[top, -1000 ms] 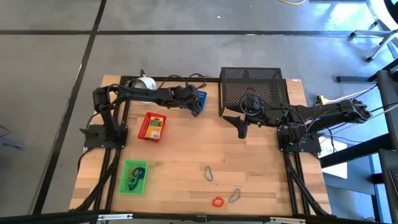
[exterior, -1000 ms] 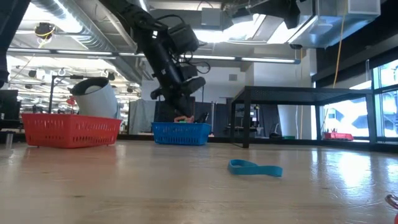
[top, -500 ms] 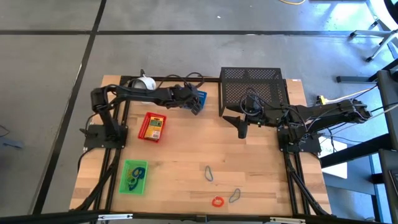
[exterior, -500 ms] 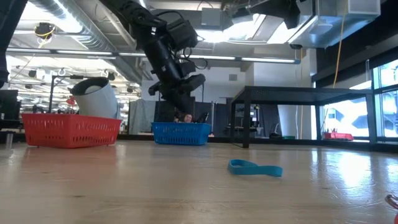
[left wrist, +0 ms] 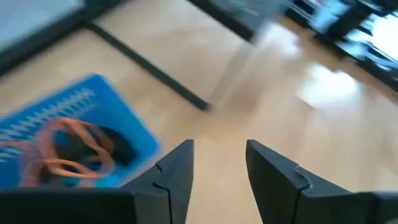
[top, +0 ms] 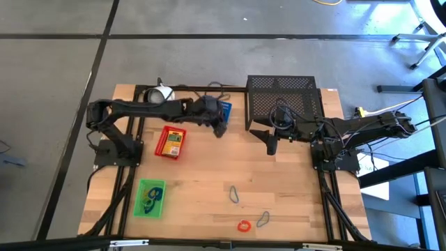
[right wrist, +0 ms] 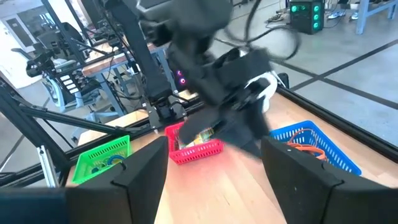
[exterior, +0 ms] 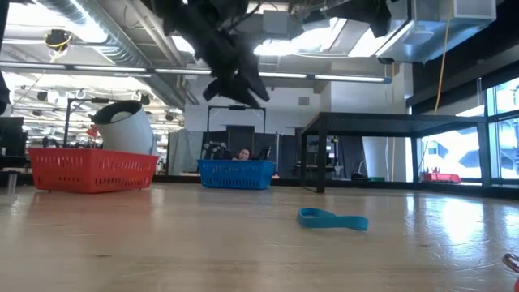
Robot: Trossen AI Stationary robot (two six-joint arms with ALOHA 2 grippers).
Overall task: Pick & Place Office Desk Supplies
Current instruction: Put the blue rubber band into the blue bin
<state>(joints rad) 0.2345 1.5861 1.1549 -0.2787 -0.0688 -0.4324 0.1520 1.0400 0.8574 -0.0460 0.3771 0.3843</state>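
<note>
Dark left fingers [left wrist: 217,180], parted and empty, are raised beside the blue tray [top: 224,109]; three trays are counted.

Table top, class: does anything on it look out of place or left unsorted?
Yes. Three small items lie loose on the bare wood near the front edge: a blue band, a grey wire clip, a red band loop, while the green tray already holds some.

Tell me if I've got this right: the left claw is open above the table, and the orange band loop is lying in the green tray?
Not quite: the orange band loop lies in the blue tray, as the left wrist view shows. The left claw is indeed open above the table.
</note>
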